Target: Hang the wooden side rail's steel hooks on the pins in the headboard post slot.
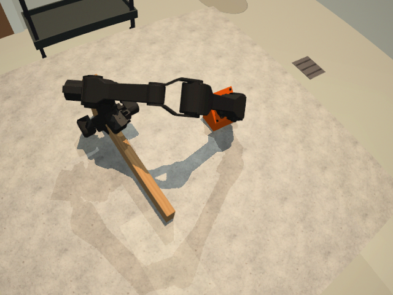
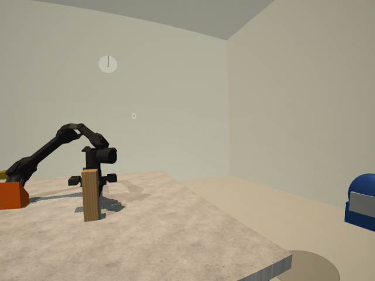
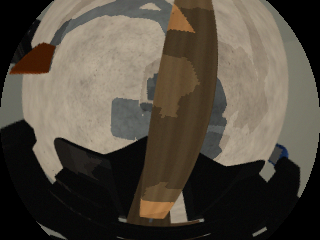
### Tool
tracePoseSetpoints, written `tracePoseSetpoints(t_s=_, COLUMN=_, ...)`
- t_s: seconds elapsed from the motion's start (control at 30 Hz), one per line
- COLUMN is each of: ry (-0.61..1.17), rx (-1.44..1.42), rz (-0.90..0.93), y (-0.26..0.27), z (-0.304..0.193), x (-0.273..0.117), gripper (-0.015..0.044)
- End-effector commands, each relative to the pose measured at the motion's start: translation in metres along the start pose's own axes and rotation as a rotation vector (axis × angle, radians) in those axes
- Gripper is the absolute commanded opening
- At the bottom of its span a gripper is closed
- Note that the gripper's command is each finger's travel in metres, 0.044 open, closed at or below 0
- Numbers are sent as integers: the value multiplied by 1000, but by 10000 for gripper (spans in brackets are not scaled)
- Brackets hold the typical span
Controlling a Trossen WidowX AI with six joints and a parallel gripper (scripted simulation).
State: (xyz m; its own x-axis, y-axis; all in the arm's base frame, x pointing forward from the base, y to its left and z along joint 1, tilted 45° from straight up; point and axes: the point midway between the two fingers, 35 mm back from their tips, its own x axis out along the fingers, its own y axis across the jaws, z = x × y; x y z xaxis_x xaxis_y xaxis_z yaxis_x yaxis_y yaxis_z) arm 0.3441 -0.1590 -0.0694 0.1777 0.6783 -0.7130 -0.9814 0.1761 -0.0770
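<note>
The wooden side rail (image 1: 152,184) (image 3: 185,75) runs diagonally across the table, its far end low at the table with a thin shadow beside it. My gripper (image 1: 102,123) (image 3: 162,142) is open around the rail near its other end, one finger on each side. The wooden headboard post (image 2: 91,196) stands upright in the exterior view, in front of the gripper, and hides the rail there. In the top view the arm covers most of the post. The hooks, slot and pins are hidden, so I cannot tell whether the hooks sit on the pins.
The table (image 1: 269,190) (image 2: 181,242) has an edge at the right in the exterior view. The orange arm mount (image 1: 218,123) (image 2: 10,195) (image 3: 37,60) stands to the side. A dark shelf (image 1: 82,28) is beyond the table. A blue object (image 2: 360,213) is off at the right.
</note>
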Motion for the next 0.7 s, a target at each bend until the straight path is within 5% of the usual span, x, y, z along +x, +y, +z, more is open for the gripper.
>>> tracePoseSetpoints(t_s=0.0, ry=7, rx=2, rz=-2, y=0, z=-2, x=1, gripper=0)
tracePoseSetpoints(t_s=0.07, ry=7, rx=2, rz=-2, y=0, z=-2, x=1, gripper=0)
tracePoseSetpoints(t_s=0.47, ry=0, rx=0, rz=0, y=0, z=0, x=0, gripper=315)
tracePoseSetpoints(t_s=0.67, ry=7, rx=2, rz=-1, y=0, z=0, x=-32, gripper=440)
